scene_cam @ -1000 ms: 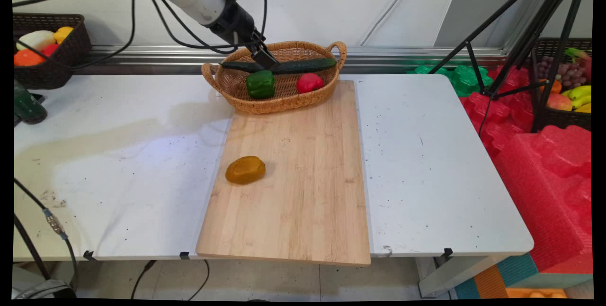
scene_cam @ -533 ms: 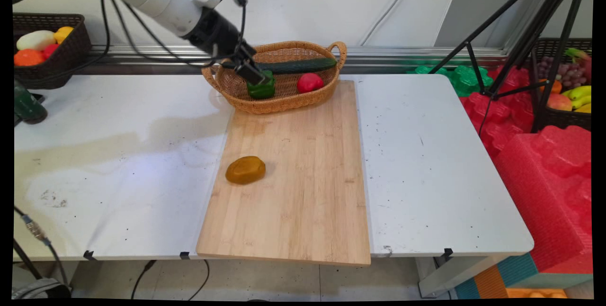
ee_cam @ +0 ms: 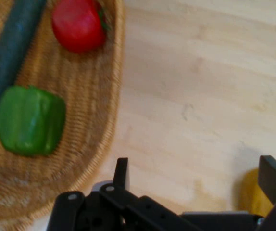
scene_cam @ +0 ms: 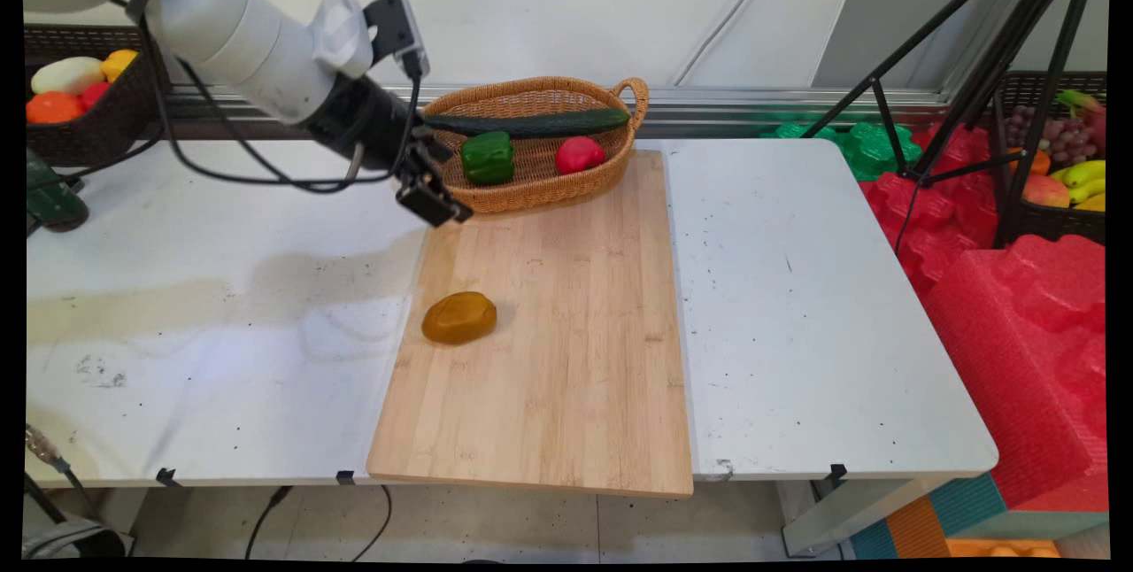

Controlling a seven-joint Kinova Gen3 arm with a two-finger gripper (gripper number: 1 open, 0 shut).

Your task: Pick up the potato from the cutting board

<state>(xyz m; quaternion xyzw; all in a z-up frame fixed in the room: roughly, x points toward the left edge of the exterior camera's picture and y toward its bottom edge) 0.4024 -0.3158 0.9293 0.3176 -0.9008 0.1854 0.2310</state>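
Currently the gripper (scene_cam: 435,200) hangs empty, fingers (ee_cam: 121,173) spread, over the cutting board (scene_cam: 549,333) corner beside the wicker basket (scene_cam: 531,187). Nearest loose item: brown-orange lump (scene_cam: 458,318), below on the board. Green pepper (scene_cam: 487,157), tomato (scene_cam: 579,154), cucumber (scene_cam: 531,122) sit in the basket.

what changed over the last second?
The gripper came from above the basket, moving left and toward the near side; it now hangs open and empty over the board's far left corner. Nothing was taken or let go. Cucumber, green pepper and tomato stayed in the basket, the brown lump on the board.
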